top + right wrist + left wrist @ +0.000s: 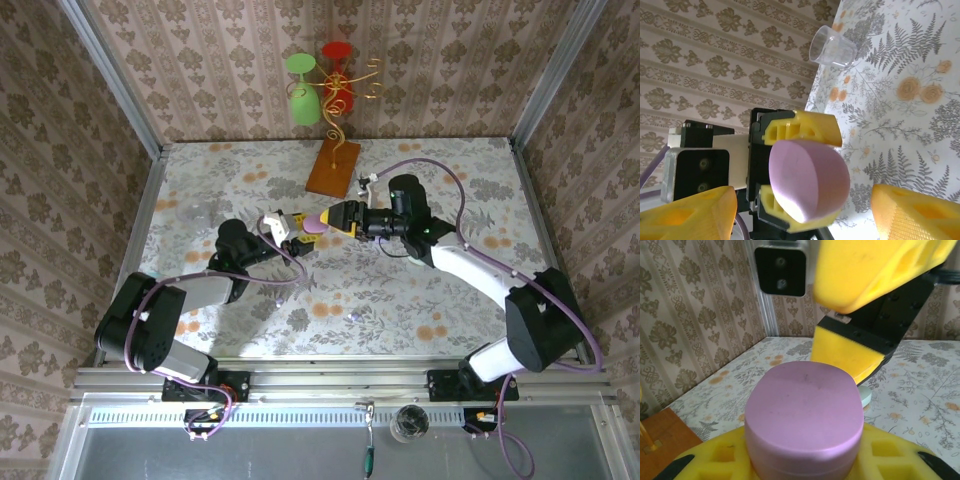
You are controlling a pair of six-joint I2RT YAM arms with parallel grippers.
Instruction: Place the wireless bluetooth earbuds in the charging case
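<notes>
**Risk: the case squirting out when the second grip closes**

My left gripper is clamped on the smooth lilac-pink oval plastic charging case, holding it clear of the floral-patterned table between the arms, with the lid apparently shut. My right gripper has its jaws apart, straddling the case's far end. If I close off-centre on that rounded shell, it could twist free and drop. I can't identify the earbuds with certainty, but a small pale mint piece lies just beyond.

Matt smooth plastic case; clear glossy plastic cup.
</notes>
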